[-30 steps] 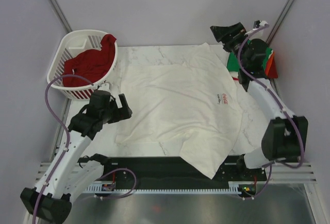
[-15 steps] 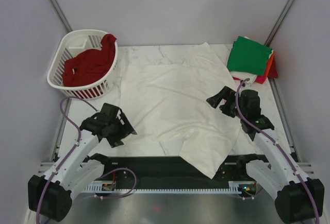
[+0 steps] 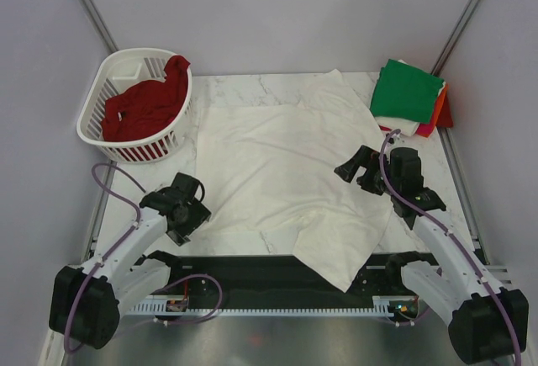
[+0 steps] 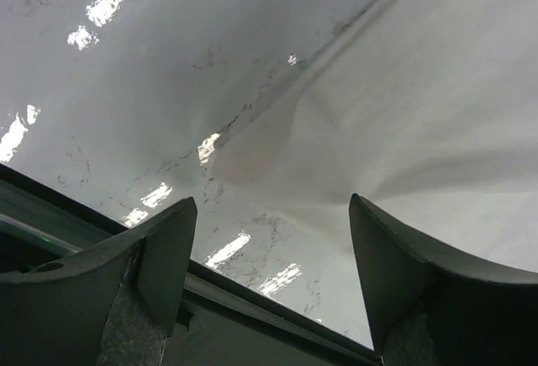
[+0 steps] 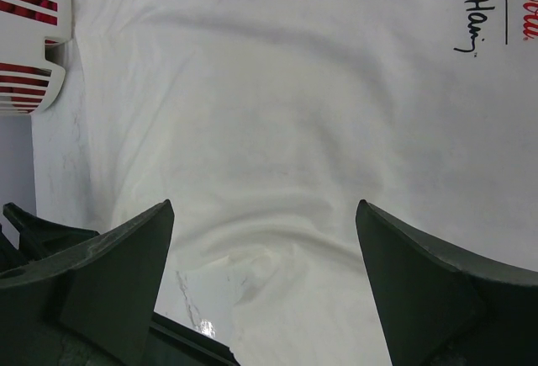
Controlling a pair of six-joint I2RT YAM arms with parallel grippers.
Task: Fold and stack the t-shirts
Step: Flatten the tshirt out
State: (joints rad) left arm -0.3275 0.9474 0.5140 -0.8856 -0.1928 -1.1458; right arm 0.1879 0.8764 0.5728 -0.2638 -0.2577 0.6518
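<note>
A white slatted plastic basket (image 3: 126,71) stands at the table's far left corner with a dark red t-shirt (image 3: 147,107) bundled inside, one end draped over the rim. At the far right corner sits a folded stack, a green t-shirt (image 3: 408,90) on top (white, orange and red edges show beneath it). Between them a large white t-shirt (image 3: 277,164) lies spread flat over the white marbled table (image 3: 252,86), its near corner hanging over the black front edge.

The left gripper (image 4: 271,200) sits low at the shirt's near-left edge, jaws spread wide with only cloth and bare marble between them. The right gripper (image 5: 264,204) hovers over the shirt's right half, likewise spread and holding nothing. Both arms are bent and reach in from the near edge.

From above, the right gripper covers the shirt's print. The right wrist camera catches only part of the red and black lettering (image 5: 483,21) at its frame edge. Whether either gripper touches the cloth cannot be told.
</note>
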